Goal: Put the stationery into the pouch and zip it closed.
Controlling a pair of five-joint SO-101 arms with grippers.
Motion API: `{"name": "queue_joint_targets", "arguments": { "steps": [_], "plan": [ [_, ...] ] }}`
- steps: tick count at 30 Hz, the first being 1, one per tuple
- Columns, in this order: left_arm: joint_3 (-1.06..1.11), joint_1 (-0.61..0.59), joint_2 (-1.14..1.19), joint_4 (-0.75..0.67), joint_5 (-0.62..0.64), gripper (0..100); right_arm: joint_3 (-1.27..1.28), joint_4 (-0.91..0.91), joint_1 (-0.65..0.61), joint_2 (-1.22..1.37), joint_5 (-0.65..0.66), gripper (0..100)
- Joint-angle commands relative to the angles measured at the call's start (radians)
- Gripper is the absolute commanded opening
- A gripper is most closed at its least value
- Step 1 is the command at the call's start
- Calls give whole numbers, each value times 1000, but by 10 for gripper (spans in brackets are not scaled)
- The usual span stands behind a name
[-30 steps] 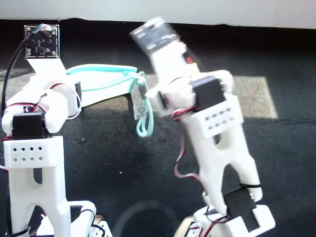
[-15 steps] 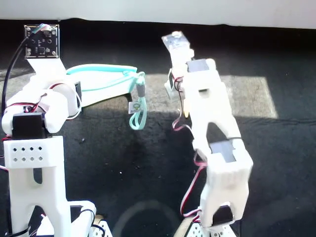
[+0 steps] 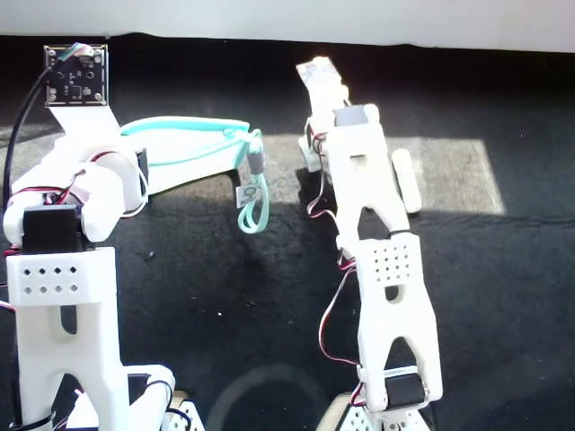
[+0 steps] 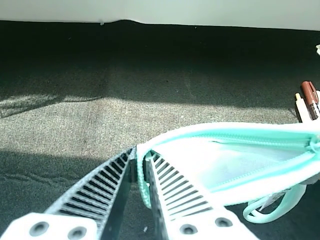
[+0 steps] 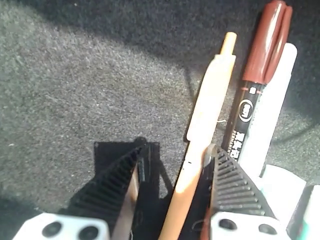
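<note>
left claw (image 4: 141, 152): closed on the pouch (image 4: 225, 155). we see the mint trim at one end of the pouch pinched between both ribbed fingers (image 4: 172, 192).

pouch: white with a mint zip. in the high view it extends from the left arm (image 3: 81, 189) toward the middle of the table (image 3: 503, 296). the two zip tracks stand apart, so the mouth is open. the white lining shows between them. a mint wrist strap (image 3: 254, 211) loops from the end away from the left claw.

right claw (image 5: 176, 150): open. its fingers stand on either side of a cream pen (image 5: 212, 100) that lies on the dark mat (image 5: 75, 75). one finger (image 5: 227, 175) sits just beside the pen barrel; a gap remains between the other finger and the barrel.

stationery: all outside the pouch. a brown marker (image 5: 260, 70) lies just beside the cream pen, roughly parallel to it. a white stick (image 5: 272, 110) lies against the marker on its far side. in the high view the right arm (image 3: 359, 171) reaches forward over the sunlit strip, near the strap end of the pouch.
</note>
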Motion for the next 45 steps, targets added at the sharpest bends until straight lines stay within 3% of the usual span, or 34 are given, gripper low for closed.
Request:
{"name": "queue_joint_targets", "arguments": {
  "steps": [1, 6, 17, 24, 27, 36, 45],
  "plan": [
    [25, 15, 5, 3, -2, 8, -117, 36, 15, 44, 0, 175],
    [25, 15, 5, 5, -2, 8, -220, 140, 15, 59, 3, 0],
    [25, 15, 5, 3, -2, 8, -484, 424, 10, 61, 3, 7],
    [25, 15, 5, 5, -2, 8, -498, 432, 1, 16, -3, 7],
    [25, 15, 5, 5, -2, 8, -354, 432, -15, -114, -3, 7],
    [25, 19, 5, 5, 0, 8, 469, 420, -56, -593, -5, 7],
    [25, 19, 5, 5, 0, 8, 998, 171, -51, -769, -2, 7]
  ]
}}
